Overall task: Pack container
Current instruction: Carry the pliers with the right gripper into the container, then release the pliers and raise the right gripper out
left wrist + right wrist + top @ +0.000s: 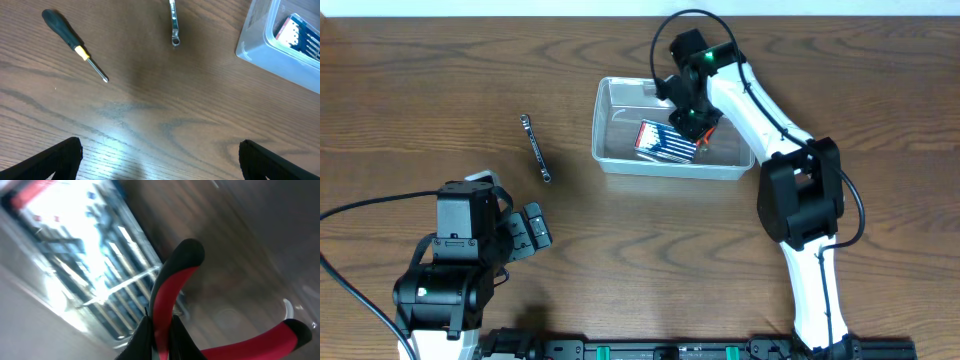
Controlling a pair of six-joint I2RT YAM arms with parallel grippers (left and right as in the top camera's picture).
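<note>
The clear plastic container (610,150) stands at the table's back middle; its corner shows in the left wrist view (250,47). Inside lies a blue pack of bits (665,142). My right gripper (692,118) is over the container's inside, shut on red-and-black handled pliers (170,287), with the blue pack below in the right wrist view (95,265). A silver wrench (535,148) lies left of the container. A black-and-yellow screwdriver (75,44) lies on the table in the left wrist view. My left gripper (160,165) is open and empty over bare table at the front left.
The table is dark wood. The left arm's base and cable (360,210) sit at the front left. The right arm (800,200) reaches from the front right to the container.
</note>
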